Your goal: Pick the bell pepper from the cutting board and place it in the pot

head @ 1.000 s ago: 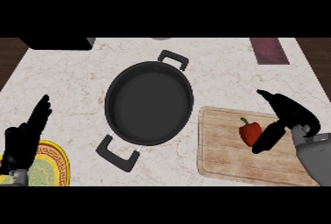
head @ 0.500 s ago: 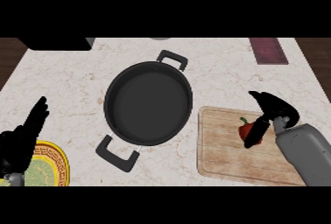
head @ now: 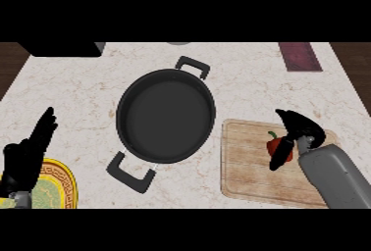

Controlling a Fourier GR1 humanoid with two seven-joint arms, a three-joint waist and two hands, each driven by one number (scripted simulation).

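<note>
The right hand has come down onto the red pepper on the board, fingers still open. Left of it sits the pot. The left hand rests open.

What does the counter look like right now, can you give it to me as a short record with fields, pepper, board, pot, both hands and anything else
bell pepper: red, on the cutting board, partly hidden by the right hand
cutting board: wooden, right of the pot
pot: black, two handles, nothing inside
right hand: over the pepper, fingers still open, not lifted
left hand: open, resting at the left edge
plate: yellow patterned, lower left corner
</note>
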